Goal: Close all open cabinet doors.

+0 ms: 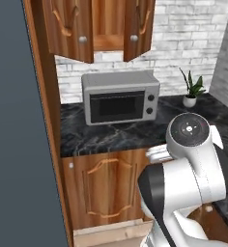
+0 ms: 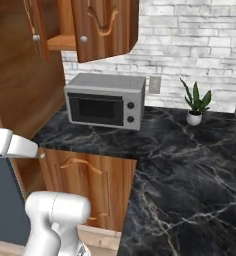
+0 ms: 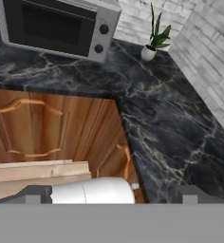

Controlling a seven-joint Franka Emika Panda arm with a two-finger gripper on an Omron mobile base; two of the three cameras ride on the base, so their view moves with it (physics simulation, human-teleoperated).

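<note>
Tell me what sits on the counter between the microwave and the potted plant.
Nothing. Between the microwave and the potted plant the black marble counter is bare; a wall outlet sits on the brick behind that stretch. The right base view shows it best.

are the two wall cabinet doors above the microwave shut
No, both cabinet doors swing outward above the microwave, exposing the shelf between them.

Reddish-brown cabinet doors [image 1: 70, 29], grey microwave [image 1: 120, 96], black white-veined marble counter [image 2: 190, 165].
</note>
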